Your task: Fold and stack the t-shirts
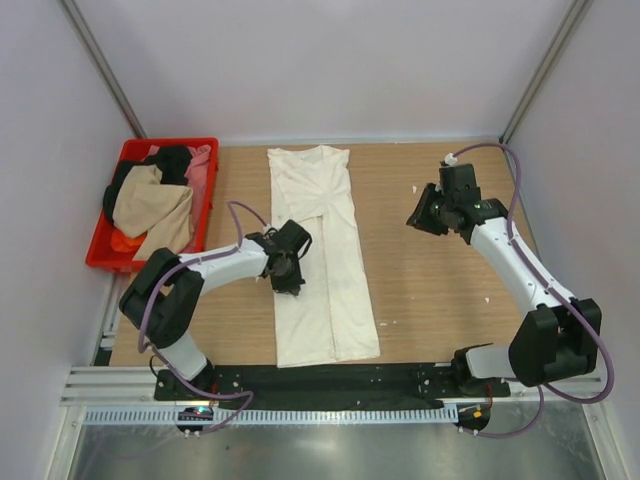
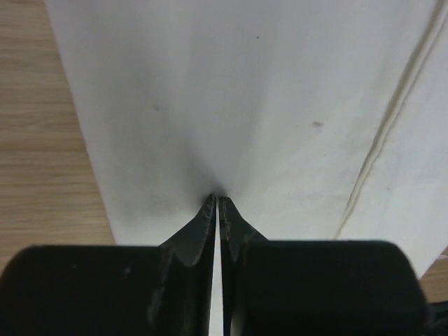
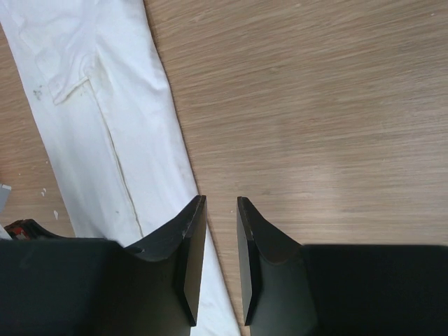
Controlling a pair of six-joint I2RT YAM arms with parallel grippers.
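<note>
Left fingers [image 2: 215,208] pinch the cream t-shirt [image 2: 245,91], almost fully closed. Right fingers [image 1: 418,217] hover part-open above the desk [image 3: 315,105], holding nothing.

Cream dark-specked t-shirt [image 1: 335,290], red crate [image 1: 178,142]

L tool [image 2: 218,199] pinched on cream t-shirt [image 2: 245,91], cloth puckering at tips; wood table [image 2: 35,140] at left

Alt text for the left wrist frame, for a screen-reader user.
The left arm's black two-finger gripper is closed on a pinch of the cream cloth t-shirt, which puckers there. The cloth, with a few dark specks and a seam at right, fills the view; light wooden table shows at left.
</note>
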